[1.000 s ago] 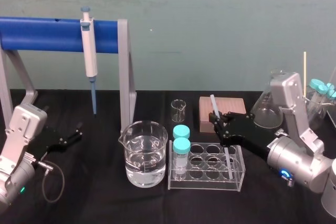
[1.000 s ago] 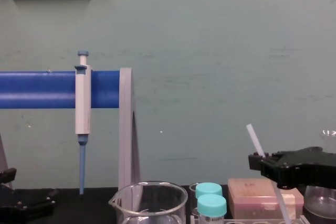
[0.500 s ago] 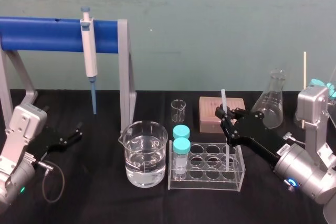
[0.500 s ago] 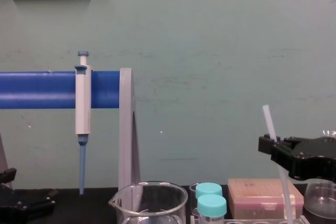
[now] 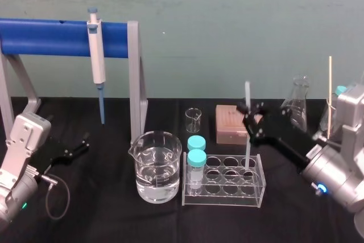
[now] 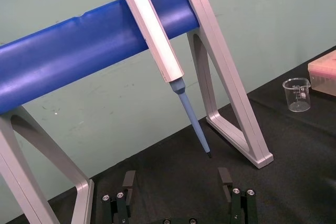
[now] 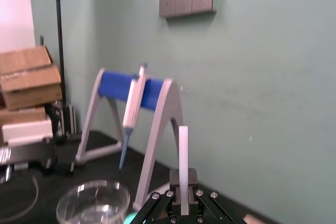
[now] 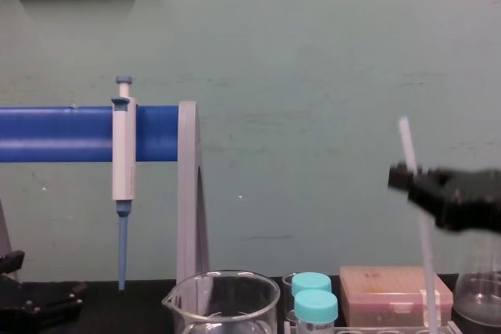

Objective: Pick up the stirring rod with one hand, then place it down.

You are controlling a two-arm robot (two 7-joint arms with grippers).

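Well, the right gripper pinches the light, stiff, probably brittle stirring rod below its top; the left gripper idles, fingers apart.

Pipette on rack — beaker beside.

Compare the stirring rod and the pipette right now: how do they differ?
The stirring rod is held upright by the right gripper, shut on it; the pipette hangs from the blue bar. The rod is plain translucent white and uniformly thin; the pipette is thicker-bodied with a blue tip. Both stand near vertical. The left gripper rests open, far left.
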